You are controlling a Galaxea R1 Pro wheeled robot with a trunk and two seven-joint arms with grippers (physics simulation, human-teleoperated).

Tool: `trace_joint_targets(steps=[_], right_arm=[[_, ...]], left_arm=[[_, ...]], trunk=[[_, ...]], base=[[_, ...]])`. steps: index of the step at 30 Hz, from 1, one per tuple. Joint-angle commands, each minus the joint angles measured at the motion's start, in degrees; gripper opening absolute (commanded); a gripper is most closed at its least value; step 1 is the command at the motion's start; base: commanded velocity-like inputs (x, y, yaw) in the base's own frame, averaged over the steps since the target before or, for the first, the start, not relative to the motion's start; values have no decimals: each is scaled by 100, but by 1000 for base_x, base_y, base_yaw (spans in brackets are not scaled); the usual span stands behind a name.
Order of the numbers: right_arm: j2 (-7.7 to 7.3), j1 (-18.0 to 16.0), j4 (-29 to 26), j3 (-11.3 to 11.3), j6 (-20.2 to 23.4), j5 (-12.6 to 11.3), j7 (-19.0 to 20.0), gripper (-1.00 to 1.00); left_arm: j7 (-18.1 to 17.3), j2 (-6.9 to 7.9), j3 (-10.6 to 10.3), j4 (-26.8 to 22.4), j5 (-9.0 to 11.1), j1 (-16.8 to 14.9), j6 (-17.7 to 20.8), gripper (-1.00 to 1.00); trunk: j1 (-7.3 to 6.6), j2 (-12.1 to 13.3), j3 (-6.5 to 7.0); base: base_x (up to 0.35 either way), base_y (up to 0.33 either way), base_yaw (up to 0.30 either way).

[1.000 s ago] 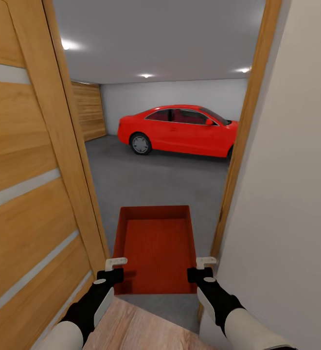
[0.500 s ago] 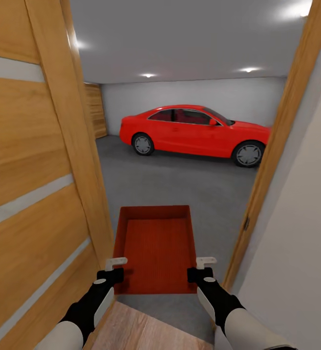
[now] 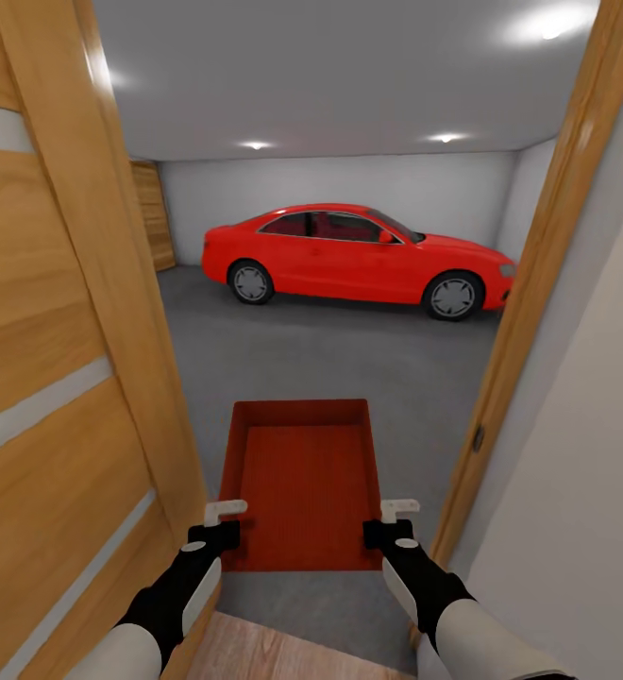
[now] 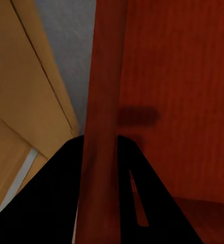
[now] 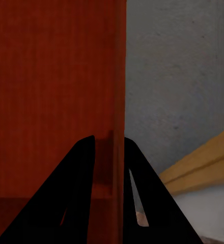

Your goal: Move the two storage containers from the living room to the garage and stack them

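Both grippers are clamped on one orange-red storage container (image 3: pixel 302 482), each on a side wall near the bin's near end. From the head camera the left gripper (image 3: pixel 223 518) pinches the left wall and the right gripper (image 3: pixel 396 515) pinches the right wall, white fingertips on top of the rim and black wrist housings just behind. In the left wrist camera, the left gripper (image 4: pixel 103 152) has its dark fingers (image 4: pixel 56 198) set on either side of the upright red wall, the ribbed bin floor showing beyond. In the right wrist camera, the right gripper (image 5: pixel 110 147) straddles the container (image 5: pixel 51 91) wall the same way, with the grey concrete floor (image 5: pixel 178 76) beyond it.

The bin is carried level and open side up, empty, out in front of the robot in a doorway. A wood-panelled door (image 3: pixel 47 378) with pale stripes stands open at the left, and the wooden door frame (image 3: pixel 529 283) rises at the right beside a plain beige wall (image 3: pixel 585 491). A strip of light wood plank flooring (image 3: pixel 274 652) lies under the arms; past it spreads the speckled grey floor (image 3: pixel 330 349) of the garage. A red coupe car (image 3: pixel 349 260) is parked side-on near the white back wall (image 3: pixel 349 184), under round ceiling lights (image 3: pixel 255 145).
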Motion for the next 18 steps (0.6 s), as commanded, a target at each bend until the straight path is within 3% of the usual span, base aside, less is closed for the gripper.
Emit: trace_joint_targets(steps=[1,18], right_arm=[[-5,1,-2,-74,42,8,-69,-100],[-4,1,-2,-74,41,8,-69,-100]], left_arm=[[77,5,94,-135,266,-5,-248,-100],[77,5,94,-135,266,-5,-248,-100]], trunk=[[5,-13,-14],[5,-13,-14]], base=[[145,161,-242],[146,160,-243]])
